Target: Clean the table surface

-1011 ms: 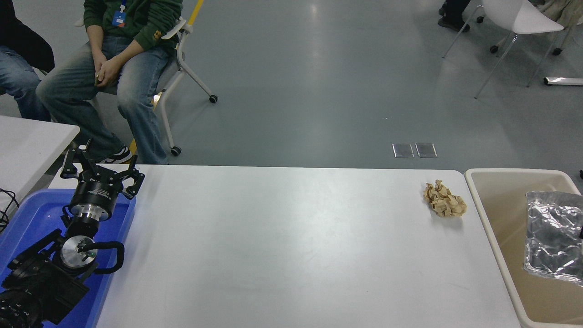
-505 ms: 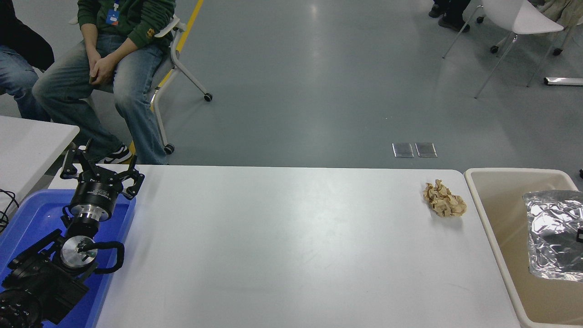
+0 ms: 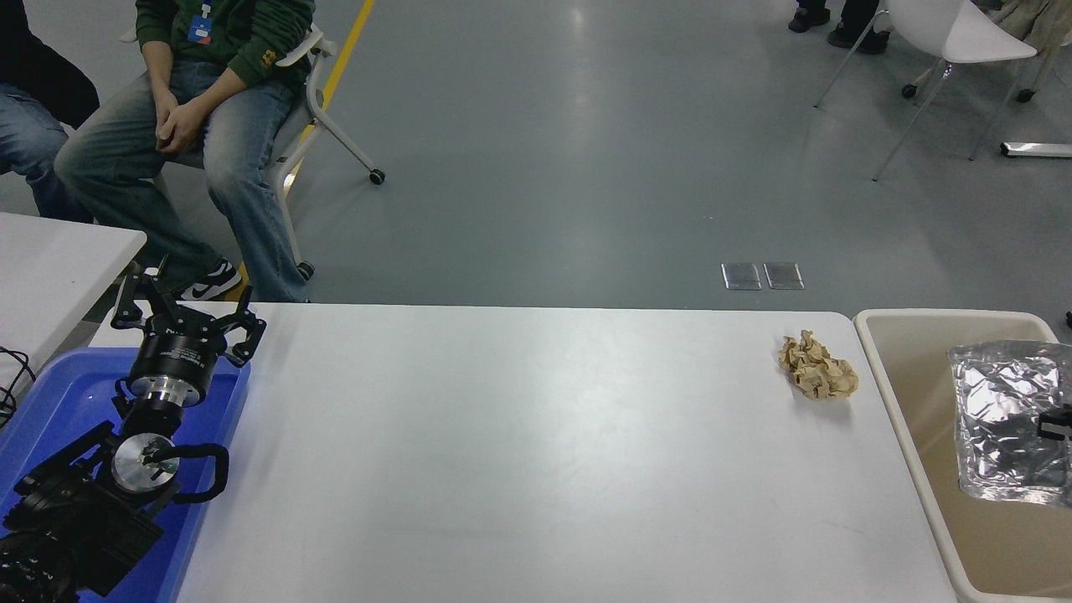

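- The table surface (image 3: 536,452) fills the middle of the head view, between a blue tray (image 3: 50,402) at its left end and a beige bin (image 3: 921,402) just beside its right end.
- One item of litter remains on it: a crumpled brown paper ball (image 3: 818,376) near the far right corner, close to the bin's rim but not touching it. The paper ball has not moved over the last second.
- A crinkled silver foil bag (image 3: 1001,423) sits over the bin's interior. Over the last second it has shifted up and to the left within the bin area.
- A small black part of the right gripper (image 3: 1053,427) shows at the picture's right edge, against the foil bag. Whether it is gripping or has let go of the bag cannot be told.
- The left gripper (image 3: 186,311) is parked over the blue tray at the lower left, its fingers spread wide and holding nothing. It has not moved.
- Judgement: the foil bag is at the disposal stage, so the paper ball is probably the next target. The table is nearly clean.
- A person (image 3: 193,126) sits on a chair beyond the far left corner, clear of the work area.
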Motion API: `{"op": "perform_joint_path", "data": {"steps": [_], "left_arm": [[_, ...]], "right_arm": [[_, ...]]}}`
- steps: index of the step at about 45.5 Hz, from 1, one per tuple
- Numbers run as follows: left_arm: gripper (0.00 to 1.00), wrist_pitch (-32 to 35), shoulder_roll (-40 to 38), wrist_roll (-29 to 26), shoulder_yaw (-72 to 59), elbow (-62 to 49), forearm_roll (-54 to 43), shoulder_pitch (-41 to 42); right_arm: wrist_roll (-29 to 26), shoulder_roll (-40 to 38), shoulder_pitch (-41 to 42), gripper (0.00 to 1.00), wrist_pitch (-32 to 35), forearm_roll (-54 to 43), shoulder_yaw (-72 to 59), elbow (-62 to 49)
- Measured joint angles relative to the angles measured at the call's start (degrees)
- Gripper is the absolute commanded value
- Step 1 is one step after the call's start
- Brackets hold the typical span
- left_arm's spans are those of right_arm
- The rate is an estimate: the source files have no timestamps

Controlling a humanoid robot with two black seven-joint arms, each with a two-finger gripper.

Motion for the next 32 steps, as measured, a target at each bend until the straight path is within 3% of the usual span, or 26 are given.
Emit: {"op": "perform_joint_path", "data": {"steps": [5,10,32], "left_arm": [[1.00,0.0,0.0,0.0,0.0,0.0,0.0,0.0],[1.00,0.0,0.0,0.0,0.0,0.0,0.0,0.0],[1.00,0.0,0.0,0.0,0.0,0.0,0.0,0.0]], "right_arm": [[-0.1,0.1,0.1,0.80,-0.6,0.0,0.0,0.0],[-0.2,0.1,0.2,1.00,-1.0,0.0,0.0,-0.1],[-0.3,-0.1,0.2,1.00,-1.4,1.3,0.4,-0.3]]}}
